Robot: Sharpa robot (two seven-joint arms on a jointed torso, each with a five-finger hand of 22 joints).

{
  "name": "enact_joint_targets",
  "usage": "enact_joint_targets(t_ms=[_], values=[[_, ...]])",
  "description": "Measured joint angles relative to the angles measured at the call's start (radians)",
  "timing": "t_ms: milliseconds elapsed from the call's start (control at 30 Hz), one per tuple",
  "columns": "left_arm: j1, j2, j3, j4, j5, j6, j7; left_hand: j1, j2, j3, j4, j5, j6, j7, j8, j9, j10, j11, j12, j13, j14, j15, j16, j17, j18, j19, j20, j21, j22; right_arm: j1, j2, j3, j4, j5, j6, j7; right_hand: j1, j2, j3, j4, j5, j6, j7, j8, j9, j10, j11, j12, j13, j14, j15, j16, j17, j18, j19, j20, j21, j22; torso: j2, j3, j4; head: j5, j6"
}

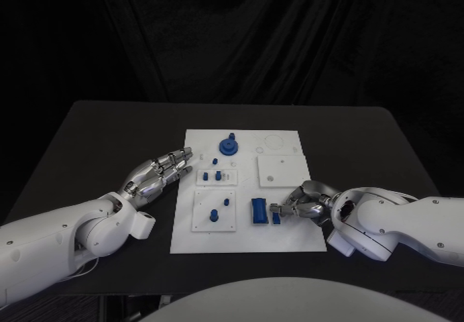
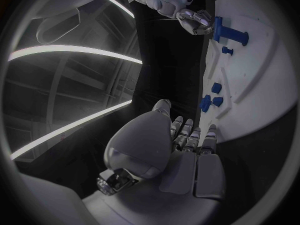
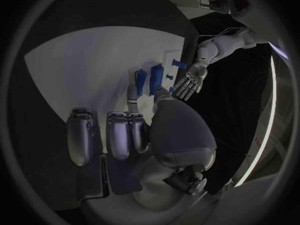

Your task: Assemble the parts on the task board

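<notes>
Task board (image 1: 290,231), a white plate, lies mid-tabletop on the black table (image 1: 87,134). Right hand (image 1: 302,202) rests over the board's near right part, fingertips touching a small blue part (image 1: 277,217) beside a blue rectangular block (image 1: 259,210); whether it grips is unclear. Left hand (image 1: 159,172) hovers at the board's left edge, fingers extended, holding nothing. A round blue gear (image 1: 228,145) stands near the far edge.

Dim scene against a black backdrop, cool bluish light from above brightening the white task board (image 1: 290,235), soft shadows beside both arms, bright curved light strips streaking the wrist views, strong fisheye bending and dark vignette at their rims, nearby fingers slightly soft
</notes>
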Motion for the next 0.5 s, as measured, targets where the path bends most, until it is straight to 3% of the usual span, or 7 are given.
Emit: enact_joint_targets(t_ms=[200,267,333,433,500], values=[[0.000,-0.001,0.000,0.000,0.000,0.000,0.000,0.000,0.000,0.000,0.000,0.000,0.000,0.000,0.000,0.000,0.000,0.000,0.000,0.000,0.000,0.000,0.000,0.000,0.000,0.000,0.000,0.000,0.000,0.000,-0.018,0.000,0.011,-0.023,-0.006,0.004,0.003,0.002,-0.008,-0.003,0.020,0.000,0.000,0.000,0.005,0.000,0.000,0.000,0.000,0.000,0.000,0.000,0.000,0.000,0.000,0.000,0.000,0.000,0.000,0.0000,-0.0001,0.002,0.000],[0.000,-0.001,0.000,0.000,0.000,0.001,0.000,0.000,0.000,0.000,0.000,0.000,0.000,0.000,0.000,0.000,0.000,0.000,0.000,0.000,0.000,0.000,0.000,0.000,0.000,0.000,0.000,0.000,0.000,0.000,-0.024,0.000,0.015,-0.036,-0.007,0.005,0.030,0.003,-0.006,-0.015,0.037,0.003,-0.003,0.018,0.014,0.000,0.000,0.000,0.000,0.000,0.000,0.000,0.000,0.000,0.000,0.000,0.000,0.000,0.000,0.0000,-0.0002,0.002,0.000],[-0.001,-0.002,0.000,0.000,0.000,0.001,0.000,0.000,0.000,0.000,0.000,0.000,0.000,0.000,0.000,0.000,0.000,0.000,0.000,0.000,0.000,0.000,0.000,0.000,0.000,0.000,0.000,0.000,0.000,0.000,-0.032,0.000,0.022,-0.055,-0.007,0.005,0.043,-0.002,-0.009,-0.018,0.036,0.003,-0.007,0.051,0.036,0.000,0.000,0.000,0.000,0.000,0.000,0.000,0.000,0.000,0.000,0.000,0.000,0.000,0.000,0.0000,-0.0003,0.002,0.000],[-0.001,-0.003,0.000,0.000,0.000,0.001,0.000,0.000,0.000,0.000,0.000,0.000,0.000,0.000,0.000,0.000,0.000,0.000,0.000,0.000,0.000,0.000,0.000,0.000,0.000,0.000,0.000,0.000,0.000,0.000,-0.045,0.000,0.031,-0.087,-0.004,0.005,0.052,-0.009,-0.022,-0.005,0.000,-0.022,-0.022,0.145,0.109,0.002,-0.006,0.000,0.000,-0.004,-0.004,0.000,0.000,0.000,0.000,0.000,0.000,0.000,0.000,0.0000,-0.0005,0.002,0.000],[-0.001,-0.003,0.000,0.000,0.000,0.001,0.000,0.000,0.000,0.000,0.000,0.000,0.000,0.000,0.000,0.000,0.000,0.000,0.000,0.000,0.000,0.000,0.000,0.000,0.000,0.000,0.000,0.000,0.000,0.000,-0.052,-0.001,0.035,-0.106,0.000,0.004,0.052,-0.009,-0.025,-0.003,-0.012,-0.034,-0.027,0.181,0.138,0.002,-0.010,0.000,0.000,0.000,-0.008,0.000,0.000,0.000,0.004,-0.004,0.000,0.000,0.000,0.0000,-0.0006,0.002,0.000]])
